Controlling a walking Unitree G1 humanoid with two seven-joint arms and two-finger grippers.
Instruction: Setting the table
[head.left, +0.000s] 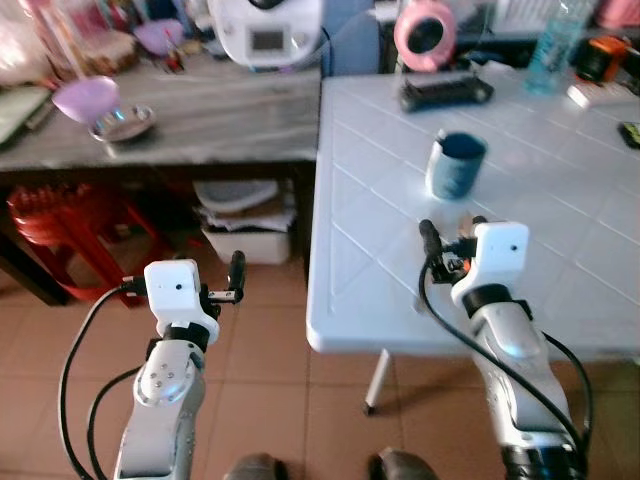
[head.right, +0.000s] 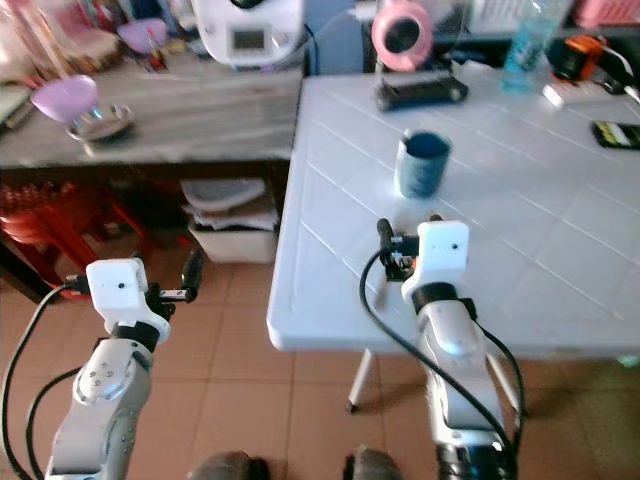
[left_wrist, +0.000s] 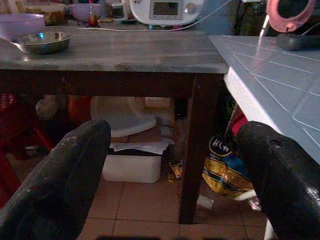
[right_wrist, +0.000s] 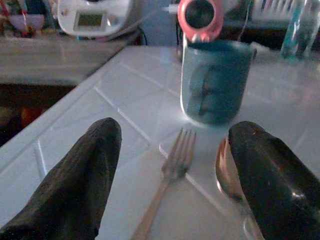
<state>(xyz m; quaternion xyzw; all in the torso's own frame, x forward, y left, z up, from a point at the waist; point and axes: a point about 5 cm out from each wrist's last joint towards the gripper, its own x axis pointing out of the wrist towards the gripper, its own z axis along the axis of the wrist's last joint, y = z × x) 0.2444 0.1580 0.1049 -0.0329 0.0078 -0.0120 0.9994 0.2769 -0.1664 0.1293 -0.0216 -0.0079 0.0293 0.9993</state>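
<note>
A blue mug (right_wrist: 215, 80), fork (right_wrist: 172, 167) and spoon (right_wrist: 229, 172) already lie on the white tabletop (head.left: 560, 290); the right gripper (right_wrist: 175, 175) hovers over them, jaws apart, empty. Plates seem outstanding.

Two silver-grey arms are seen, each topped off with a boxy white wrist housing that's got a small dark dot on its face. The left gripper (head.left: 237, 272) and right gripper (head.left: 452, 232) are each made up of two long black fingers (left_wrist: 60, 185), matte and a bit scuffed up close, rounded at the tips. Black cables are looped along both arms. A bit of orange and some small wiring can be made out by the right wrist.
</note>
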